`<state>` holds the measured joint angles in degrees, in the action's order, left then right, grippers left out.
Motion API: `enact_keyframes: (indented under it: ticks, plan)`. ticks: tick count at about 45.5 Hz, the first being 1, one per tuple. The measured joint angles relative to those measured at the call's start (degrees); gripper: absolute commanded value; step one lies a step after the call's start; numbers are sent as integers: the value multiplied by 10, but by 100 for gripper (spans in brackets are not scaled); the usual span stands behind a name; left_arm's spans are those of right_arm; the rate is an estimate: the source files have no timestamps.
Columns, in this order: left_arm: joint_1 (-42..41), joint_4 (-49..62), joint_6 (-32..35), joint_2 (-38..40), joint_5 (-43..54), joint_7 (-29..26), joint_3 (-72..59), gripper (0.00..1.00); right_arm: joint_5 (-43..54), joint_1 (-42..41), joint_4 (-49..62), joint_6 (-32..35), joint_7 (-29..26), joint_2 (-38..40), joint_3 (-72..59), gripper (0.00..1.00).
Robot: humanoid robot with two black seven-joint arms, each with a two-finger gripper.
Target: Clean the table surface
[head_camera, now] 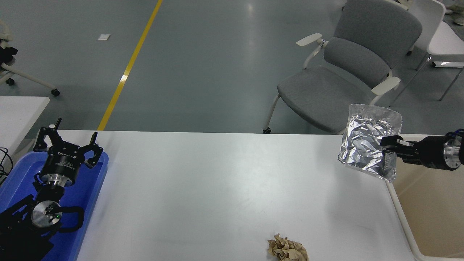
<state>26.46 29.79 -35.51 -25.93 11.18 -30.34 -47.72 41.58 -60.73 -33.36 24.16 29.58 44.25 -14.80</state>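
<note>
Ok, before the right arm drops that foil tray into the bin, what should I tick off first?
1. Grip: right gripper shut on the foil tray: ok.
2. Tray clear of the table surface: ok, it hangs tilted in the air.
3. Tray fully over the beige bin: not ok, it sits above the table's far right corner.
4. Room in the bin: ok in the part visible.
5. Left gripper parked over the blue tray, out of the way: ok.
6. Table finished: not ok, crumpled brown paper remains.
</note>
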Motion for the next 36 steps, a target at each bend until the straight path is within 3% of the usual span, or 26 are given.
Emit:
enact_keyframes:
  ticks: [21, 36]
  plan:
    - [0, 0, 0, 0, 0, 0, 0, 100, -110, 11, 32, 50, -5, 50, 16, 0]
    - [0, 0, 0, 0, 0, 0, 0, 100, -166, 58, 103, 55, -22, 43, 24, 0]
